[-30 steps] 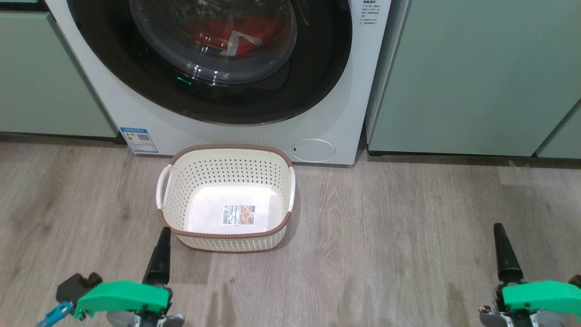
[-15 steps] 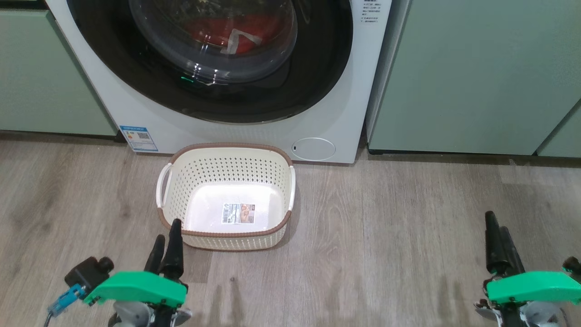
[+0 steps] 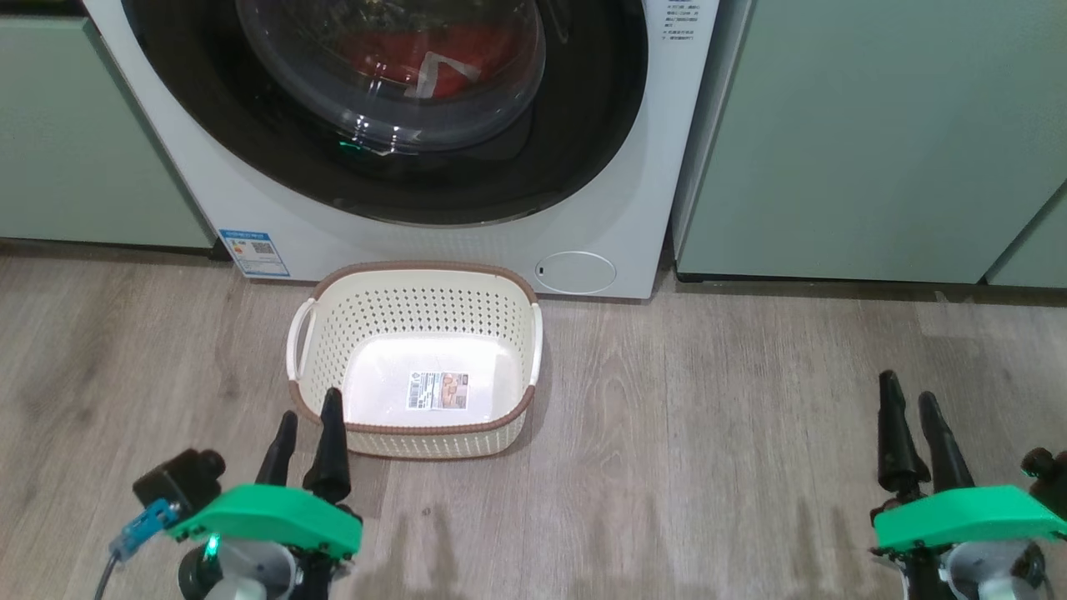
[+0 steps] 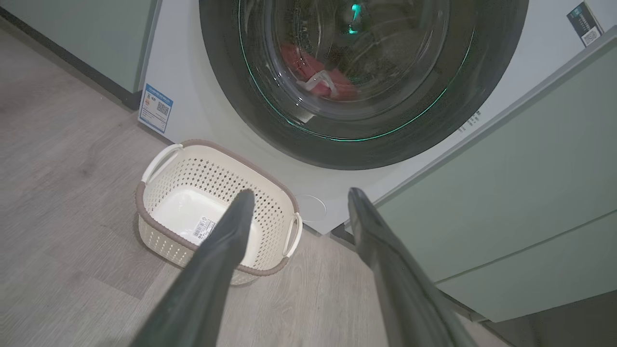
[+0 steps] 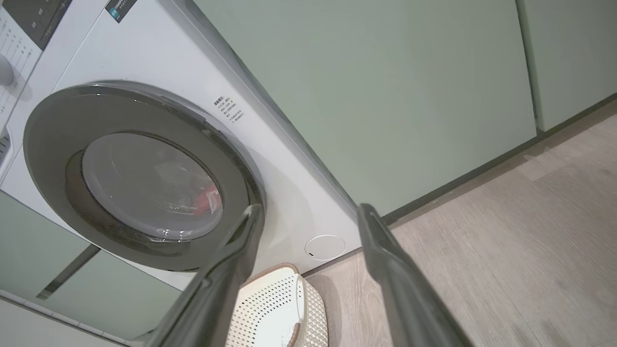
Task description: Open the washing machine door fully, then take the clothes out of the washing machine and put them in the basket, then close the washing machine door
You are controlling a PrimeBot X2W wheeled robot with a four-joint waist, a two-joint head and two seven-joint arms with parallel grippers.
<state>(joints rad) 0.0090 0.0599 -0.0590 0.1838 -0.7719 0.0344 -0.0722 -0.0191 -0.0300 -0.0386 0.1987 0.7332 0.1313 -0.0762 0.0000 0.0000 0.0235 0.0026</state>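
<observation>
Head view first: my left gripper [image 3: 310,403] sits low on the left with both dark fingers spread, pointing up the view, and the inner tip overlaps the near rim of the basket [image 3: 417,268]. My right gripper [image 3: 909,386] is low on the right over bare wood floor [image 3: 708,417], fingers apart too, holding nothing. The washing machine door [image 3: 208,108] is shut, glossy black, and the red clothes [image 3: 450,50] with a white strip show through the glass. The cream basket stands empty on the floor right in front of the washing machine [image 3: 250,200], label on its bottom.

Compared with a second ago, both grippers have crept further up the view and turned a bit, so two fingers show on each where I saw one. Basket and door haven't budged.

Left wrist view: fingers wide apart, the basket behind the left one, the closed door above with the red fabric low in the drum.

Right wrist view: fingers spread, the door to the left, the round service flap [image 5: 325,246] between the tips, and the basket's corner below.
</observation>
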